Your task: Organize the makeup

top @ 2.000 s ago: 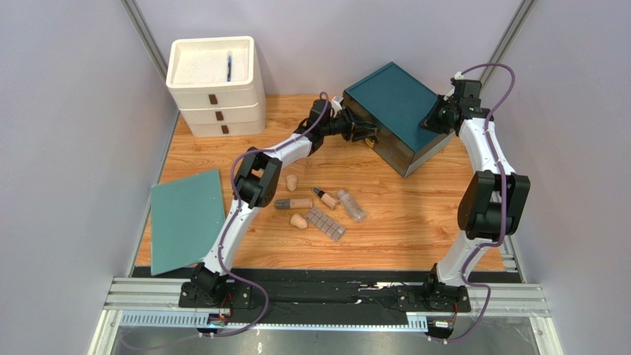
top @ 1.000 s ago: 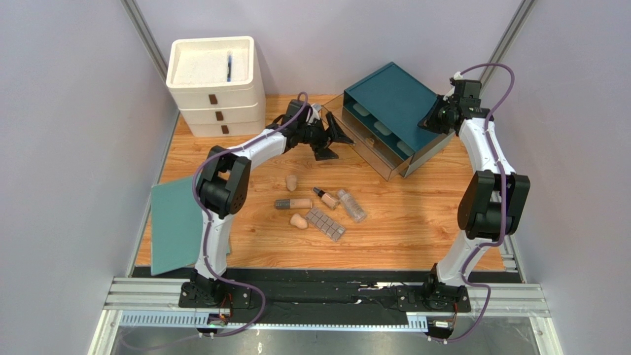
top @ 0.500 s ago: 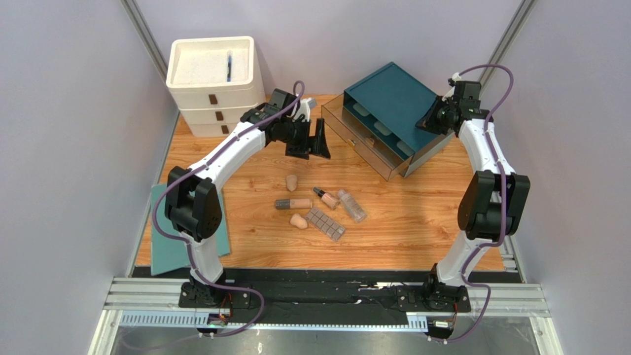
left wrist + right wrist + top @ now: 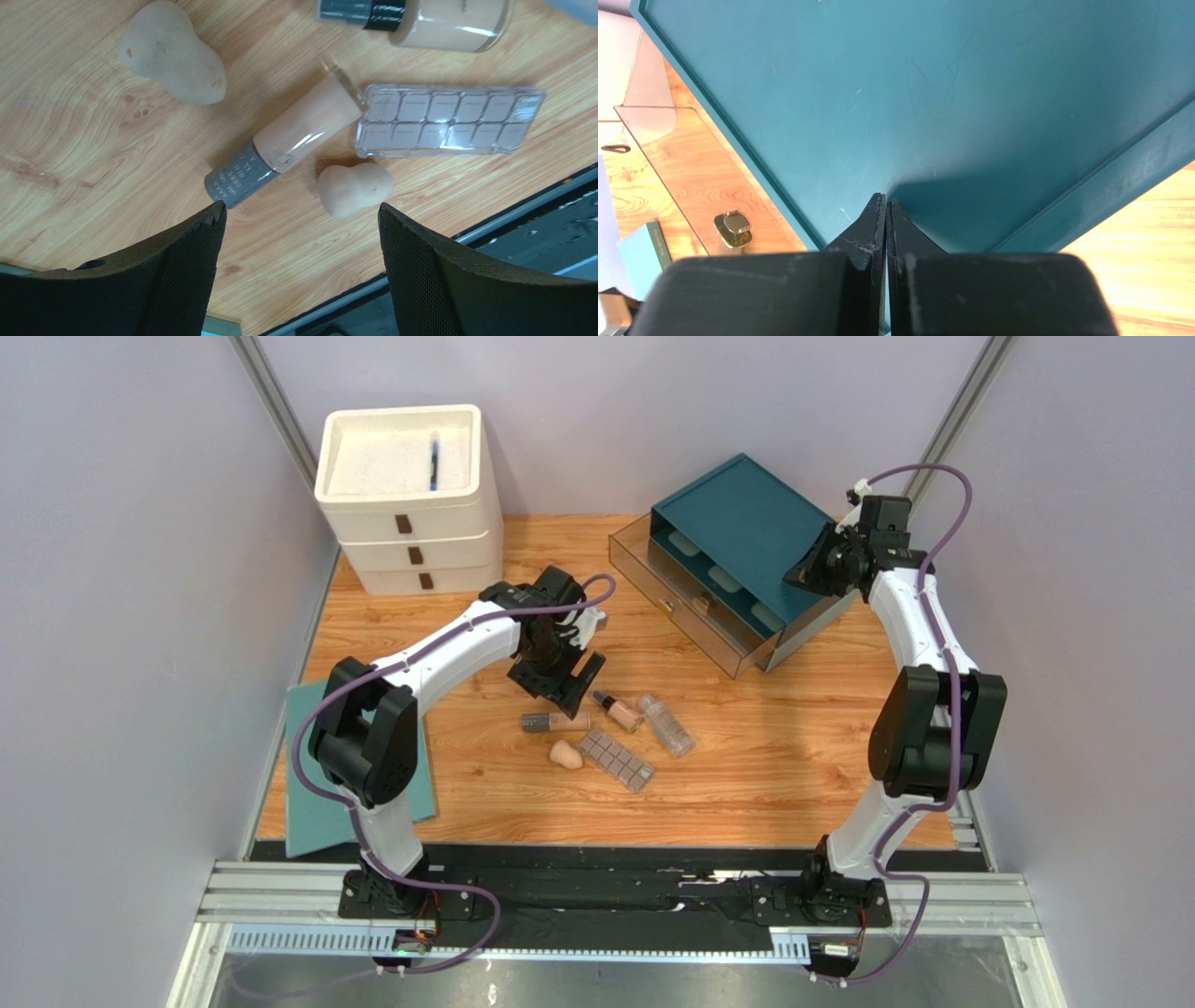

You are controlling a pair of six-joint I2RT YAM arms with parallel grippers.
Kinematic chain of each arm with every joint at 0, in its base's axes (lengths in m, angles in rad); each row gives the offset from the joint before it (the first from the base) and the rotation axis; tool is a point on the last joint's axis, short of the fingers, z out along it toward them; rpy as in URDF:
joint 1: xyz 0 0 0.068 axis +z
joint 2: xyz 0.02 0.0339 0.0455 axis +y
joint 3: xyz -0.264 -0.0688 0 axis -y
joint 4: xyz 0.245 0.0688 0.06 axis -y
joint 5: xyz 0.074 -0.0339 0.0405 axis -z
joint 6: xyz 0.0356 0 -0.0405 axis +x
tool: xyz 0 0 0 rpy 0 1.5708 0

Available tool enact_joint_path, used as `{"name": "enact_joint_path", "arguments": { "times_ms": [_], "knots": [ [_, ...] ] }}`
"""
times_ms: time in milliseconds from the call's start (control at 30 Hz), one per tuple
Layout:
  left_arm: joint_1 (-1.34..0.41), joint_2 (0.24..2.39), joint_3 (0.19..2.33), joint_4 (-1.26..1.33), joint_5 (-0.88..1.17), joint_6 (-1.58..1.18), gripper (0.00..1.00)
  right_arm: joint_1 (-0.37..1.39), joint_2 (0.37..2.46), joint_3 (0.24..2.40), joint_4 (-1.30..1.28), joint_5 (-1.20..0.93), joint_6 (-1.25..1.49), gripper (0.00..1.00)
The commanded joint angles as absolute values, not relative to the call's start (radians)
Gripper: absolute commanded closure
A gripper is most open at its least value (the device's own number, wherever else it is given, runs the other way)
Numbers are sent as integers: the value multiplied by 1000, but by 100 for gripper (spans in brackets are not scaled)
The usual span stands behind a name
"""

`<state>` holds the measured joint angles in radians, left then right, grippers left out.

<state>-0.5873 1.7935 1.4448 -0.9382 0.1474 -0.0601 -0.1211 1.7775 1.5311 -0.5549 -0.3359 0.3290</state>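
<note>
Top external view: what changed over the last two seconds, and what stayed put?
The left claw drew the clear drawer out of the teal plastic cabinet, let go, then swung back toward the near edge. It now hangs open over the beige tube with grey cap. Unchanged: the right claw is shut, pressed on the cabinet's top. The tube and the grey-brown gridded palette lie where they were.

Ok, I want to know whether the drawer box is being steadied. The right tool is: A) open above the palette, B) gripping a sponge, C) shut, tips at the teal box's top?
C: the right tool has its fingertips pressed together at the teal box top, holding nothing.
</note>
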Motion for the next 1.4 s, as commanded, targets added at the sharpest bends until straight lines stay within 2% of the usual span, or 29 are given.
{"name": "enact_joint_path", "arguments": {
  "times_ms": [0,500,667,767,867,900,967,1033,1067,1133,1167,1367],
  "knots": [
    [-606,1769,1427,-948,81,37,17,-118,1784,1463,-686,-314,310,100],
    [-640,1905,1427,-882,120,40,24,-118,1758,1434,-696,-311,296,100],
    [-653,1968,1428,-874,56,28,28,-118,1766,1443,-698,-313,296,100],
    [-658,2008,1442,-874,11,6,36,-118,1766,1443,-696,-318,295,100],
    [-667,2034,1454,-874,-29,6,52,-118,1766,1442,-698,-319,295,100],
    [-669,2036,1456,-874,-35,-18,63,-118,1767,1440,-698,-319,293,100],
    [-675,2025,1451,-870,-47,-21,77,-118,1767,1442,-698,-322,296,100],
    [-678,1999,1428,-848,-48,-21,81,-118,1769,1439,-695,-322,295,100],
    [-678,1964,1416,-839,-51,-20,90,-118,1767,1439,-696,-325,293,100],
    [-681,1927,1394,-825,-64,-18,97,-118,1767,1439,-695,-324,290,100],
    [-680,1889,1393,-824,-67,-15,100,-118,1769,1439,-695,-324,288,100],
    [-680,1711,1443,-816,-61,-34,100,-118,1781,1454,-693,-331,290,100]
  ]
}}
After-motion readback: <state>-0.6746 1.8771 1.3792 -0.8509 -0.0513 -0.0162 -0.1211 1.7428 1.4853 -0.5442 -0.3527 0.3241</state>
